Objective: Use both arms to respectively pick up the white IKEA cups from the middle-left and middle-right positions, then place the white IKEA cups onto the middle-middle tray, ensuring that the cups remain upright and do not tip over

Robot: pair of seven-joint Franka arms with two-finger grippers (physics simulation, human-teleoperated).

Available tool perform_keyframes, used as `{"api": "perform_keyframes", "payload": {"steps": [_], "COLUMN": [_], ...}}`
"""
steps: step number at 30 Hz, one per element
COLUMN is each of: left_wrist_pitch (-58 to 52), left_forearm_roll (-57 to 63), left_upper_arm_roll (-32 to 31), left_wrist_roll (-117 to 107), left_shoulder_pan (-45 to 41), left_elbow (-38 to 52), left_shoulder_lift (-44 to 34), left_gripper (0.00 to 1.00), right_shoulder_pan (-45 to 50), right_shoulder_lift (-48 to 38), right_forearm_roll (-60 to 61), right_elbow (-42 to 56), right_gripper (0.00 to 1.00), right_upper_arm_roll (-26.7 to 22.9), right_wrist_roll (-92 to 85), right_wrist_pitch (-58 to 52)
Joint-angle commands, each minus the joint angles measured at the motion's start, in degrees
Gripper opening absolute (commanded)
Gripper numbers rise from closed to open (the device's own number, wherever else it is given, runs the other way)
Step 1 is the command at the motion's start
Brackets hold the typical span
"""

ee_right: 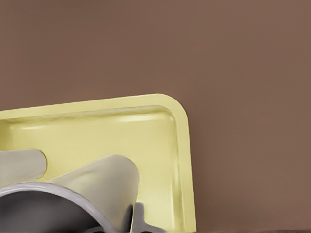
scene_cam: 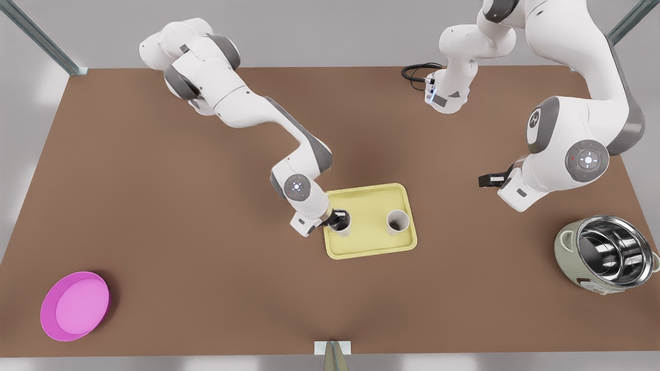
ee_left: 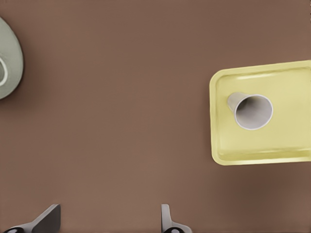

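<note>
Right gripper (scene_cam: pixel 337 220) seemingly grips cup (scene_cam: pixel 345 228) at tray (scene_cam: pixel 371 251) rim; left gripper (scene_cam: pixel 485 180) waits clear.

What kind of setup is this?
Likely a simulated tabletop test cell for two arms: a bare brown table framed by metal posts, scattered props such as a yellow tray, a pink dish and a steel-lined pot, and a plain grey surround.

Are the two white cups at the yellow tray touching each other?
Apart. In the front view, bare tray floor separates the held cup, at the right claw, from the free cup.
</note>
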Motion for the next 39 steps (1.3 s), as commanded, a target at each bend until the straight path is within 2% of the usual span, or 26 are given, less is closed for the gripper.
{"api": "perform_keyframes", "payload": {"steps": [1, 8, 9, 10, 11, 24, 26, 28, 31, 34, 36, 37, 39], "left_wrist_pitch": [0.3, 0.3, 0.3, 0.3, 0.3, -2.4, -2.5, -2.4, -2.6, -2.6, -2.6, -2.6, -2.5], "left_forearm_roll": [-0.1, -0.2, -0.2, -0.2, -0.2, -0.3, 0.0, 0.0, -0.1, -0.1, -0.1, -0.1, -0.1], "left_upper_arm_roll": [0.0, -0.1, -0.1, -0.1, -0.1, -0.1, -0.5, -0.8, -1.2, -1.2, -1.2, -1.3, -1.3], "left_wrist_roll": [5.4, 5.4, 5.4, 5.4, 5.4, 5.4, 5.5, 5.5, 5.5, 5.5, 5.5, 5.5, 5.5], "left_shoulder_pan": [0.0, -0.2, -0.3, -0.2, -0.2, 2.5, 1.8, 1.8, 2.0, 2.0, 2.0, 2.0, 2.0], "left_elbow": [0.0, 0.0, 0.0, 0.0, 0.0, 0.0, -0.1, -0.2, -0.3, -0.3, -0.3, -0.3, -0.3], "left_shoulder_lift": [-0.1, -0.1, -0.1, -0.1, -0.1, -0.1, -0.1, 0.0, -0.1, -0.1, -0.1, -0.1, -0.1], "left_gripper": [1.0, 1.0, 1.0, 1.0, 1.0, 1.0, 1.0, 1.0, 1.0, 1.0, 1.0, 1.0, 1.0], "right_shoulder_pan": [0.5, 0.9, 1.0, 1.1, 1.0, 0.9, 0.2, -2.0, -8.0, -23.8, -32.8, -32.9, -32.8], "right_shoulder_lift": [1.0, 3.2, 3.6, 3.8, 4.0, 1.8, -2.2, -7.6, -11.2, -8.0, -6.8, -10.8, -23.5], "right_forearm_roll": [-0.5, 0.2, 0.2, 0.2, 0.1, -0.5, -0.6, -0.4, -0.4, -3.3, -11.6, -12.9, -12.3], "right_elbow": [1.0, 0.9, 1.0, 1.0, 1.1, -0.2, -1.1, -1.1, -3.4, -3.7, -3.3, -3.7, -6.2], "right_gripper": [0.21, 0.22, 0.27, 0.53, 1.0, 1.0, 1.0, 1.0, 1.0, 1.0, 1.0, 1.0, 1.0], "right_upper_arm_roll": [0.0, 0.2, 0.2, 0.2, 0.2, 0.1, 0.1, 0.1, 0.1, -0.3, -1.6, -4.9, -5.2], "right_wrist_roll": [43.4, 43.5, 43.5, 43.4, 42.9, 41.1, 40.6, 36.2, 23.6, -6.6, -34.6, -41.6, -45.2], "right_wrist_pitch": [0.2, 0.0, 0.1, 0.1, 0.1, -0.7, -4.0, -12.5, -21.2, -34.7, -34.8, -35.2, -36.9]}}
